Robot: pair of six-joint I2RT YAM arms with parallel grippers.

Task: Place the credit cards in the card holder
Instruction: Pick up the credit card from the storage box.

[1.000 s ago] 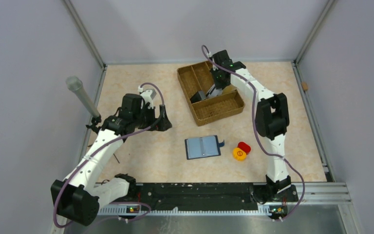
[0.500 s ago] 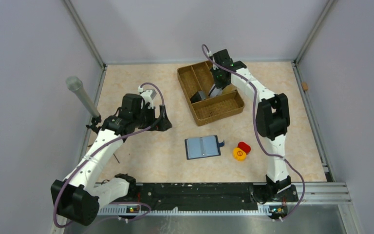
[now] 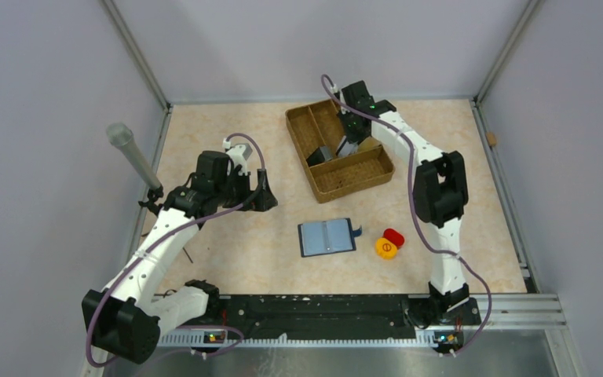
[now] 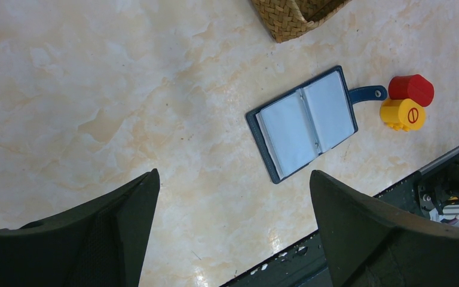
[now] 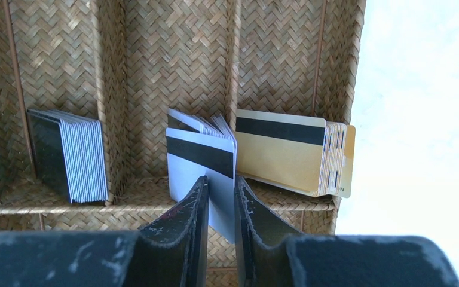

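Note:
The credit cards stand in stacks inside the woven tray (image 5: 113,66). A pale blue-grey card with a black stripe (image 5: 200,155) fronts the middle stack; gold cards (image 5: 281,152) are to its right and a dark stack (image 5: 66,152) to its left. My right gripper (image 5: 220,182) reaches down into the tray (image 3: 361,184), its narrow jaws closed on the pale card's lower right part. The card holder (image 3: 327,237) lies open and flat on the table, pale sleeves up, snap tab to the right. My left gripper (image 4: 233,173) hovers wide open and holds nothing, left of the card holder (image 4: 306,122).
A red round piece (image 3: 393,236) and a yellow one (image 3: 386,248) sit just right of the card holder's tab. A grey cylinder on a stand (image 3: 129,153) rises at the left wall. Enclosure walls surround the table; the black base rail runs along the near edge.
The right gripper's jaws have narrowed onto the pale card in the tray. The left arm and the card holder have not moved.

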